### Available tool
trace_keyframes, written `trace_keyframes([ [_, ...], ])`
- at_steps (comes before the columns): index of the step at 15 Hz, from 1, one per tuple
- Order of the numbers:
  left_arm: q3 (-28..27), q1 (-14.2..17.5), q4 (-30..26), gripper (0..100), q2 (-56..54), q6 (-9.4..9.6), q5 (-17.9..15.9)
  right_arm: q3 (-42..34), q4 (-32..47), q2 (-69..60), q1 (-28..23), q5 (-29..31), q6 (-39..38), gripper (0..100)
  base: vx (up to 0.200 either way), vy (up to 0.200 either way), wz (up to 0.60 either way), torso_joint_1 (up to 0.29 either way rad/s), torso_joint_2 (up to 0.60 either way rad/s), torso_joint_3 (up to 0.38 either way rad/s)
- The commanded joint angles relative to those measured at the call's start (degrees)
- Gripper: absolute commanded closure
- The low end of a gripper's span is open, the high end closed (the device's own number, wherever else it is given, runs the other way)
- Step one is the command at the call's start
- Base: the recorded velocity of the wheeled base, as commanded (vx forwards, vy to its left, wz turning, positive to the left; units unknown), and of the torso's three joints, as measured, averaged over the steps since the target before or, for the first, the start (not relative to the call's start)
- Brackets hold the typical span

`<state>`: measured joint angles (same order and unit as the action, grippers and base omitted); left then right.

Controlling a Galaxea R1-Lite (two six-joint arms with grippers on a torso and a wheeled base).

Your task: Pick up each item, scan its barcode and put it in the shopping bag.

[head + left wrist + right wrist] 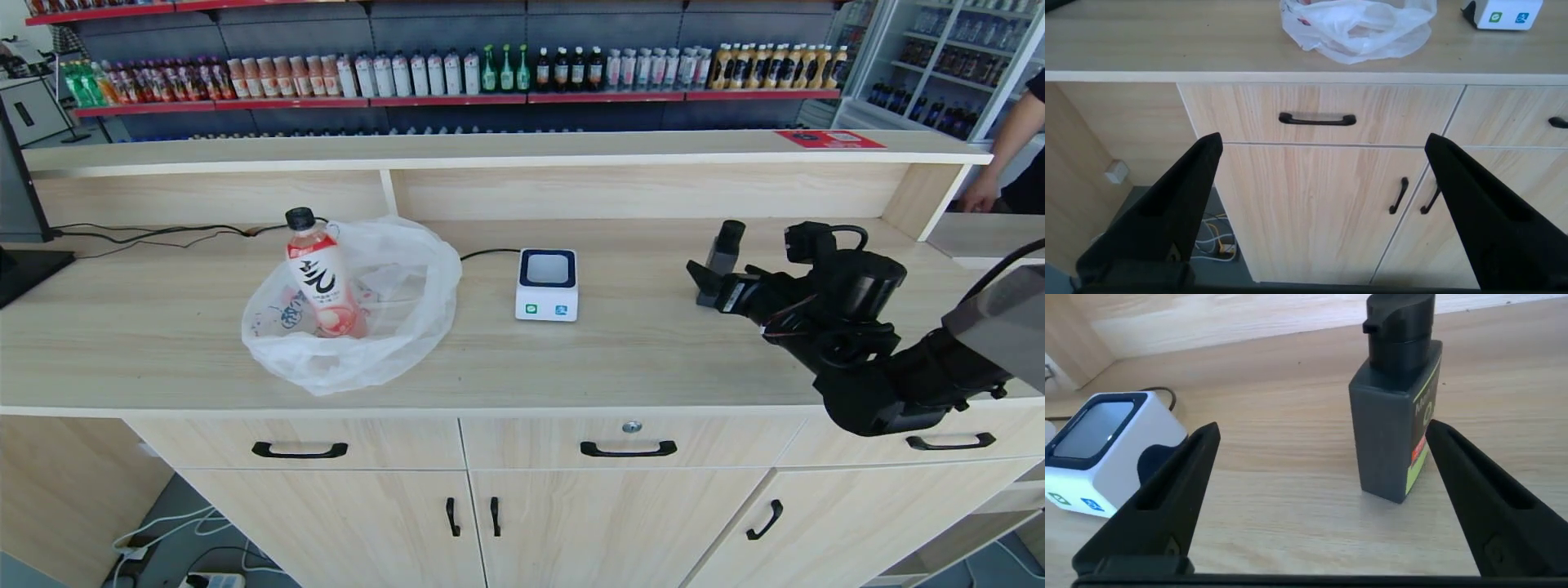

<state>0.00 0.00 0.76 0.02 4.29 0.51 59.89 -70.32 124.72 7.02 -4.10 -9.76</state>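
A dark grey pump bottle point(723, 243) point(1396, 425) stands upright on the wooden counter, at the right. My right gripper point(700, 287) point(1323, 433) is open just in front of it, the bottle sitting a little beyond its fingertips and toward one finger. The white scanner point(546, 284) point(1096, 453) rests mid-counter with its cable running back. Left of it lies the clear shopping bag point(359, 306) point(1360, 28), holding a pink drink bottle point(321, 278) with a black cap. My left gripper point(1323, 140) is open and low, facing the cabinet front below the counter.
The counter point(637, 351) has a raised back ledge point(490, 151). Cables point(147, 235) trail along the back left, near a dark screen edge point(24, 269). Drawers and doors with black handles point(1317, 120) lie below. Shelves of drinks fill the background.
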Motion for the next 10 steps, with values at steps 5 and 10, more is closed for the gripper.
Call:
trace_keyframes([
  [5,0.0,0.0,0.04,0,-0.02,0.02,0.02,5.59,0.18,6.59,-0.08,1.72,0.1,0,0.0,0.0,0.0,0.0,0.0,0.0],
  [10,0.0,0.0,0.12,0,-0.02,0.37,-0.07,14.11,0.97,13.0,-2.36,1.64,0.8,0,0.0,0.0,0.0,0.0,0.0,0.0],
])
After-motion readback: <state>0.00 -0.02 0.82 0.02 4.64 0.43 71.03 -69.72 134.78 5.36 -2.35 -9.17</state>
